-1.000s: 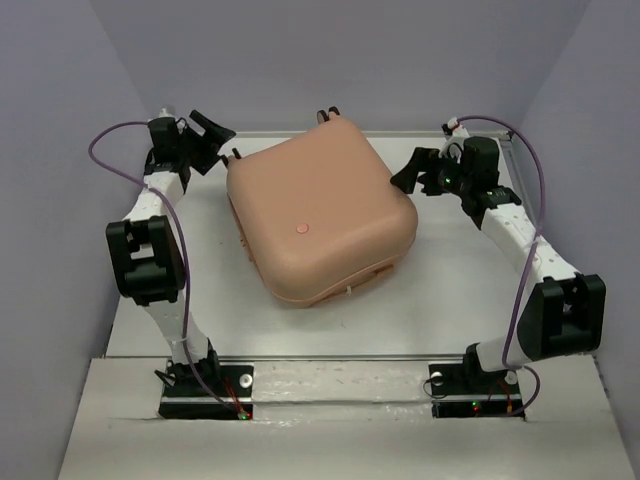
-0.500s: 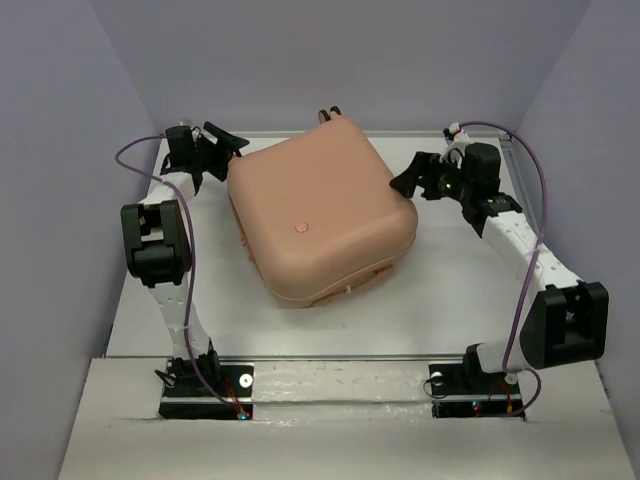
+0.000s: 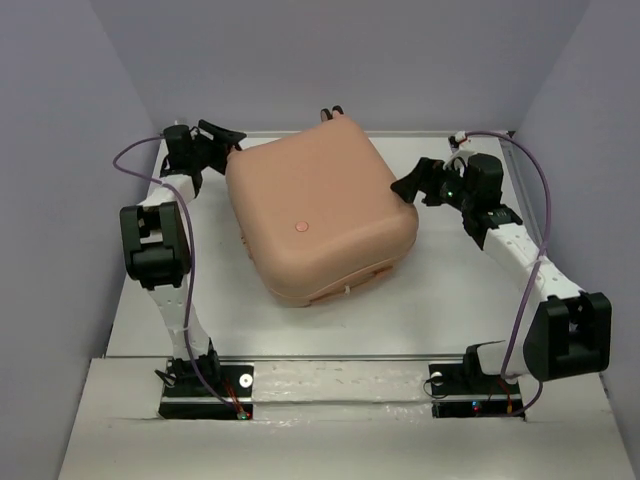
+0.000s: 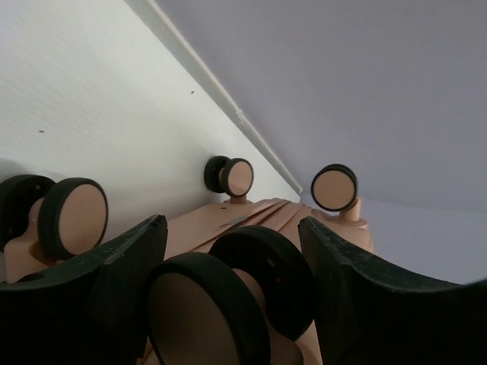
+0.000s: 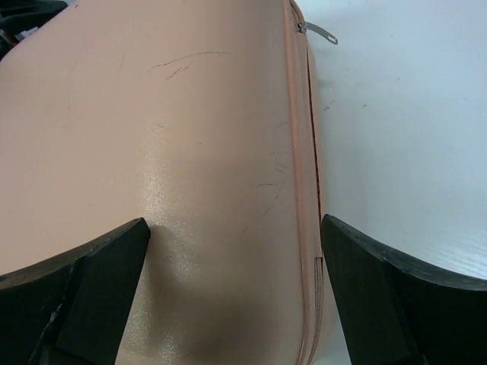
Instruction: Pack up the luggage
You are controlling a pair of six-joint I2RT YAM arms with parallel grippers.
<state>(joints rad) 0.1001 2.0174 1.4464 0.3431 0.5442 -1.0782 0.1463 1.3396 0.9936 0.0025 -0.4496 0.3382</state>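
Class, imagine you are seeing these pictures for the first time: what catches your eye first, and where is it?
The big peach-pink suitcase, shut, lies in the middle of the white table, dwarfing everything. The left pincer straddles one of its black-rimmed wheels at the far left corner. The right pincer gapes wide at its right corner.

Overhead view looks down; both wrist views closely face the luggage (image 3: pixel 320 215).

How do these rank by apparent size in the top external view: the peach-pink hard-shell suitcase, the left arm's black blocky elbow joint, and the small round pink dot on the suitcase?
1. Peach-pink hard-shell suitcase, by far the largest.
2. Black blocky elbow joint.
3. Small round pink dot, clearly the smallest.
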